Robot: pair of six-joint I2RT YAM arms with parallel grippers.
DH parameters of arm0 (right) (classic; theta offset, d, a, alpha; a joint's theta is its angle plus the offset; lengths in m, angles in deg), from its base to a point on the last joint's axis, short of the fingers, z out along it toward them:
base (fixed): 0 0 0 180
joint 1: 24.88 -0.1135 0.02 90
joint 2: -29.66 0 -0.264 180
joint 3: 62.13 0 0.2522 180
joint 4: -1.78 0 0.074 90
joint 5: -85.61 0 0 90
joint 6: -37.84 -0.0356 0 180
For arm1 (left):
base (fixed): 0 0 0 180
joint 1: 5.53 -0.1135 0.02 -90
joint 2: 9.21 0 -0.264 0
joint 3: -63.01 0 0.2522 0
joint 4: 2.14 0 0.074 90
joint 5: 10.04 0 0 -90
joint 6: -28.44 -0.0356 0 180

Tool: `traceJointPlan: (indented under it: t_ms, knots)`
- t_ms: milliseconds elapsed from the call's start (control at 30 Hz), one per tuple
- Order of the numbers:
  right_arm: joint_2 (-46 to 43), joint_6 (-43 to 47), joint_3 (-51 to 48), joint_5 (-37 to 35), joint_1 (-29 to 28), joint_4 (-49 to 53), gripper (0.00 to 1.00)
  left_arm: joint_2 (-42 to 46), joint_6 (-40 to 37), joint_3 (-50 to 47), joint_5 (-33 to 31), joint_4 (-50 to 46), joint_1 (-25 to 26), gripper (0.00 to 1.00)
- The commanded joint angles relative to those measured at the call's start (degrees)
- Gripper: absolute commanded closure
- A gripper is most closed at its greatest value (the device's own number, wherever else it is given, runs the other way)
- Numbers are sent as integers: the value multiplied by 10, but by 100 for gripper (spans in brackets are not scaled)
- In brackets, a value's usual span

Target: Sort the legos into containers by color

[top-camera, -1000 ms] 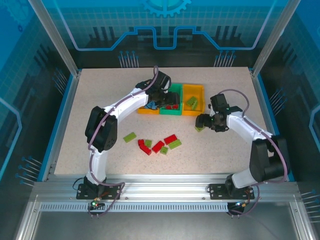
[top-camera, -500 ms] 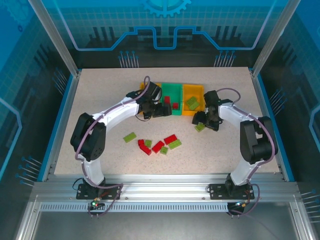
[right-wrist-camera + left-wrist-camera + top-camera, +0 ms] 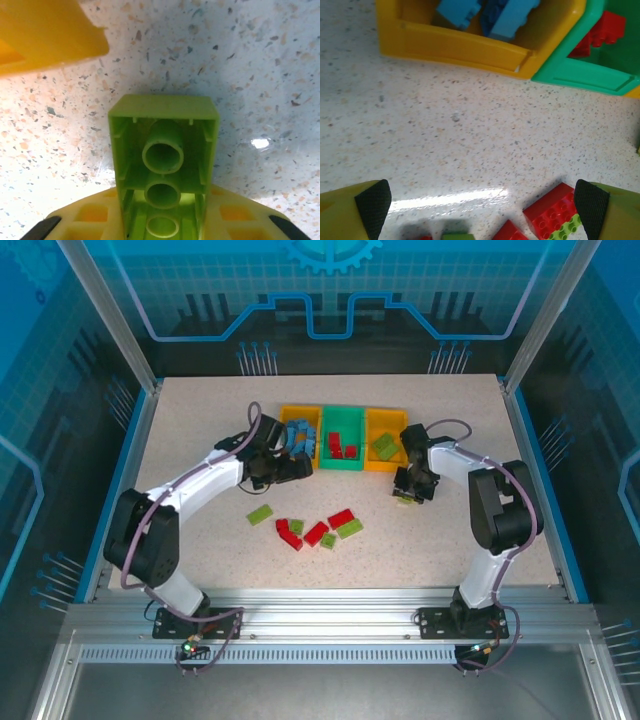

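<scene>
- Currently the left gripper (image 3: 482, 202) gapes wide over bare table (image 3: 200, 420), 6 o'clock of the blue-filled container (image 3: 300, 410).
- The right gripper (image 3: 162, 225) clamps a green lego (image 3: 162, 145), 5 o'clock of the right container (image 3: 386, 412).
- Loose legos (image 3: 315, 532) lie between the arms.

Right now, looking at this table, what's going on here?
Two robot arms are sorting lego bricks into a row of three bins. The right end effector is closed on a light green brick down at the table, beside the right yellow bin. The left end effector is open and empty, near the left yellow bin, which holds blue bricks. The green bin holds red bricks. Several loose red and green bricks lie on the table.
</scene>
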Motion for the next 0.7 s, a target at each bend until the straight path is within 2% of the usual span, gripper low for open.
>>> traceJointPlan:
  t_ms: [0, 133, 267, 567, 667]
  knots:
    - [-28, 23, 10, -33, -21, 36, 77, 21, -6, -26, -8, 8, -11, 1]
    - [-81, 50, 57, -56, -53, 68, 77, 30, -11, -45, -11, 4, -12, 1]
    - [-85, 63, 120, -32, -60, 74, 75, 26, -9, -60, -3, 1, -12, 1]
    - [86, 103, 304, -37, -39, 95, 73, 38, 16, -96, -5, -14, 16, 1]
    - [133, 114, 358, -34, -34, 106, 67, 46, 27, -112, -12, -12, 20, 1]
